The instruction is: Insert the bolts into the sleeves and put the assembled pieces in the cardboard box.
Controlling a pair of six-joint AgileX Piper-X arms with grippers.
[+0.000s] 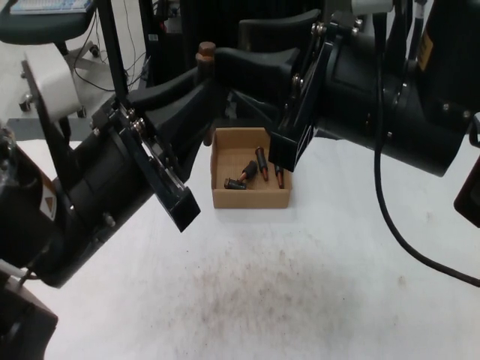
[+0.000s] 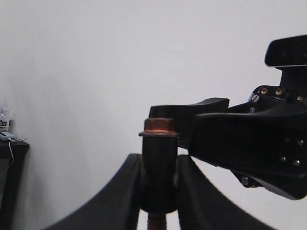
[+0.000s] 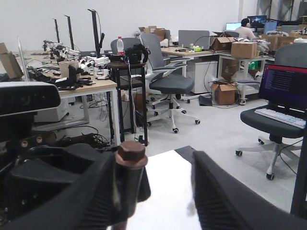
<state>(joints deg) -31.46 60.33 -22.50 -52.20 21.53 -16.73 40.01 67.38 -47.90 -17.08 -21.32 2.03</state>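
Sleeved bolt [image 2: 159, 167] upright, head up, left jaws clamped

Light falls soft and even from above on my bench [image 1: 300, 285]; my arms [image 1: 97, 187] read as near-black masses over it, with little surface detail. The cardboard box [image 1: 250, 199] is darker inside than on its front wall. The bright wall [image 2: 96, 57] backlights my left gripper [image 2: 159, 163] and its sleeve [image 2: 159, 187] (only the bolt [image 2: 159, 125] head catches light); the right wrist view burns the bench white.

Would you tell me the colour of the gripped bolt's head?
Copper-brown bolt head; best in left wrist view.
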